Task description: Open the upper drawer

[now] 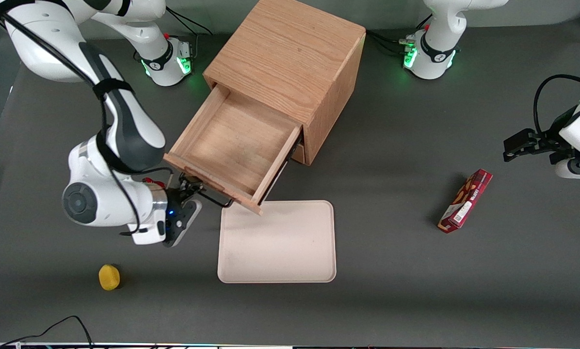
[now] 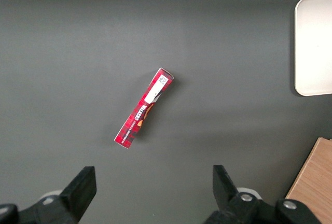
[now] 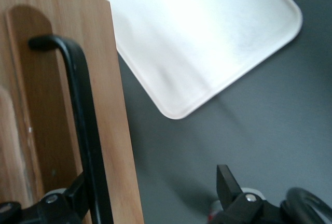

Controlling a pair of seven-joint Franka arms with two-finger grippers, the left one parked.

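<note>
Wide shallow light-oak upper drawer (image 1: 232, 145) pulled well out of oak cabinet (image 1: 290, 63), interior bare. End effector (image 1: 189, 190) at long black wire bar handle (image 3: 83, 120) — fingers apart around it. Judgement: opening essentially done; next, release and back away.

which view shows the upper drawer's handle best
The right wrist view: the black handle runs down its left side, with the gripper at it. The front view shows only a sliver under the upper drawer. The left wrist view shows none.

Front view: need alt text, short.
The upper drawer stands pulled out of the oak cabinet, empty, with the gripper at its black handle. A cream tray lies nearer the camera.
</note>
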